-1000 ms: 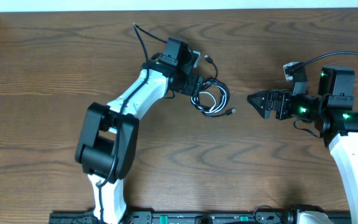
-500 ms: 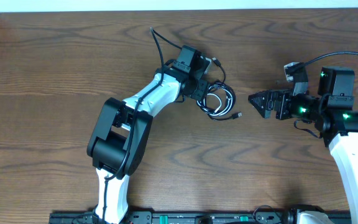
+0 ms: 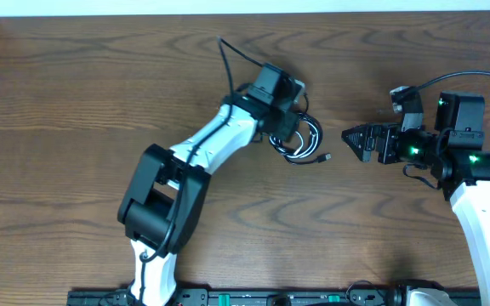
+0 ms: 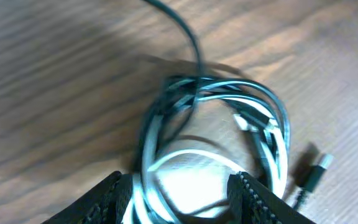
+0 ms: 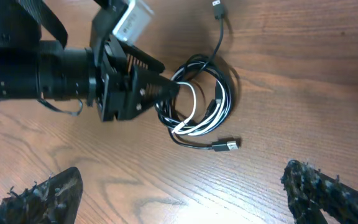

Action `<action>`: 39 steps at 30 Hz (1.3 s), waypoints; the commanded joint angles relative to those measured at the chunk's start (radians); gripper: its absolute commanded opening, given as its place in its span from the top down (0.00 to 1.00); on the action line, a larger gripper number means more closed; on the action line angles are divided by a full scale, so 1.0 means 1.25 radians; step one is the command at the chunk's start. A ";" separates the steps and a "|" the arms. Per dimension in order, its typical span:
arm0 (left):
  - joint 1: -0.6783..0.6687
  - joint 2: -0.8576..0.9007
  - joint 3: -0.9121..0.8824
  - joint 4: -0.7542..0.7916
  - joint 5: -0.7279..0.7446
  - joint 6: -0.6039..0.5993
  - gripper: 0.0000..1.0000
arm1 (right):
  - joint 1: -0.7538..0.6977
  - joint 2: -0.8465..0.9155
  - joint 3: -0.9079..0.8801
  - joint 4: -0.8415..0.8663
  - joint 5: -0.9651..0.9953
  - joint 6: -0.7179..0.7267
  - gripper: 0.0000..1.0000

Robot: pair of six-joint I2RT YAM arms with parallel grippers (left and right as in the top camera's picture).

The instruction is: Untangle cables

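Observation:
The cables lie as one small coil of black and white cords at the table's centre back. They also show in the left wrist view and the right wrist view. A black strand ends in a silver USB plug at the coil's lower right. My left gripper is at the coil's left side. Its fingers are partly apart, with white and black strands lying between them. My right gripper is wide open and empty, a short way to the right of the coil, pointing at it.
Another black strand runs up from the coil to a plug near the back. The left arm's own thick black cord arcs up behind its wrist. The table's back edge lies close behind.
My left arm has swung to the right, and the coil of cables has slid to the right with it. The right arm has not moved.

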 commanded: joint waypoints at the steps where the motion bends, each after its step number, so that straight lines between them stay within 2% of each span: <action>1: -0.016 0.029 -0.003 -0.002 -0.052 -0.011 0.45 | 0.001 0.000 0.016 -0.004 0.000 0.007 0.01; 4: -0.019 0.049 -0.004 0.001 -0.107 -0.067 0.51 | 0.001 0.000 0.016 -0.003 0.000 0.007 0.01; 8: -0.019 0.055 -0.004 0.011 -0.203 -0.098 0.51 | 0.001 0.000 0.016 -0.004 0.000 0.007 0.01; 22: -0.037 0.055 -0.025 0.010 -0.205 -0.128 0.52 | 0.001 0.000 0.016 -0.004 0.001 0.007 0.01; 25: -0.039 0.062 -0.025 0.009 -0.205 -0.128 0.58 | 0.001 0.000 0.016 -0.004 0.003 0.007 0.01; 28: -0.040 0.070 -0.025 -0.006 -0.203 -0.129 0.75 | 0.001 0.000 0.016 -0.004 0.020 0.007 0.01; 29: -0.041 0.070 -0.025 -0.021 -0.203 -0.139 0.85 | 0.001 0.000 0.016 -0.004 0.027 0.007 0.01; 33: -0.054 0.070 -0.025 -0.056 -0.202 -0.176 0.92 | 0.001 0.000 0.016 -0.002 0.027 0.007 0.01; 39: -0.057 -0.017 -0.016 -0.115 -0.200 -0.175 0.92 | 0.001 0.000 0.016 0.001 0.027 0.008 0.01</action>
